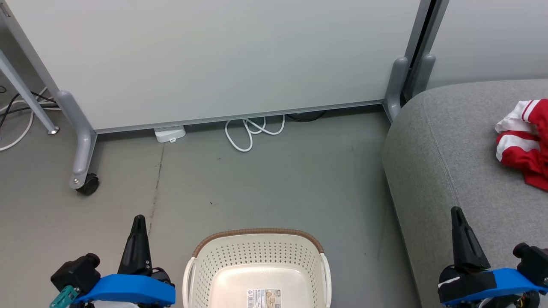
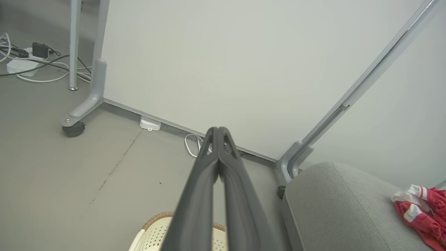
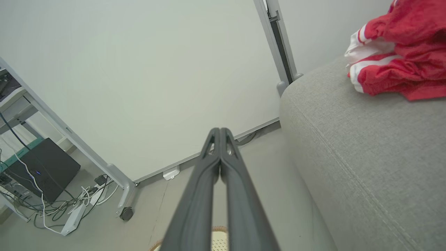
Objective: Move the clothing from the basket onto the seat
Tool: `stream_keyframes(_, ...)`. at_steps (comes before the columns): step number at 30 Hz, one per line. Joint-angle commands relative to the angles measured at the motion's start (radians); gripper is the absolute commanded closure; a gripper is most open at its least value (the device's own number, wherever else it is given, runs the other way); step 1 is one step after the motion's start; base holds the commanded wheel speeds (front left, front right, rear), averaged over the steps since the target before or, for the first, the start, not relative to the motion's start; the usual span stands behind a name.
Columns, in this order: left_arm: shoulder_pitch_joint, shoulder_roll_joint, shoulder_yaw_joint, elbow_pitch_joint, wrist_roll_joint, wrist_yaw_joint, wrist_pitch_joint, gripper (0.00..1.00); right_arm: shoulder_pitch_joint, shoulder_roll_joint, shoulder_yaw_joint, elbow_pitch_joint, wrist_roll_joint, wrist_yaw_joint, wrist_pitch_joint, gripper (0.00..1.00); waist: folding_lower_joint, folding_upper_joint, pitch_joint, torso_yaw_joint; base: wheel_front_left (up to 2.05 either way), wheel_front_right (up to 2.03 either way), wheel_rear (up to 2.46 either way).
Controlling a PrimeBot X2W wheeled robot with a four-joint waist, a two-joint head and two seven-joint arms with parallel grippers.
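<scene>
Red-and-white striped clothing (image 1: 524, 149), grey seat (image 1: 449, 171), cream basket (image 1: 257, 252), seemingly woven brown rim (image 1: 257, 231).

left pincer (image 2: 218, 130) closed; basket (image 2: 153, 235) at bottom edge; red clothing (image 2: 425, 212) on seat (image 2: 334, 209).

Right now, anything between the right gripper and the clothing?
Nothing visible. The clothing already lies on the seat, and bare grey upholstery is all that lies between it and the shut right gripper. The basket stands on the floor to that gripper's left, out of the line.
</scene>
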Motion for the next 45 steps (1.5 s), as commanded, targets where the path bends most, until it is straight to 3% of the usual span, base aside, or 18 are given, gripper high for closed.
stream_keyframes(1, -0.032, 0.002, 0.009, -0.018, -0.043, -0.004, 0.010, 1.00, -0.027, -0.001, -0.005, -0.011, 0.046, 0.000, 0.011, 1.00, 0.0000, -0.0001, -0.001, 0.000, 0.00, 0.00, 0.00)
stream_keyframes(45, -0.065, 0.003, 0.074, -0.027, -0.607, -0.012, 0.160, 1.00, -0.067, -0.002, -0.025, 0.020, 0.628, 0.000, 0.164, 1.00, 0.0000, -0.0001, -0.015, -0.010, 0.00, 0.00, 0.00)
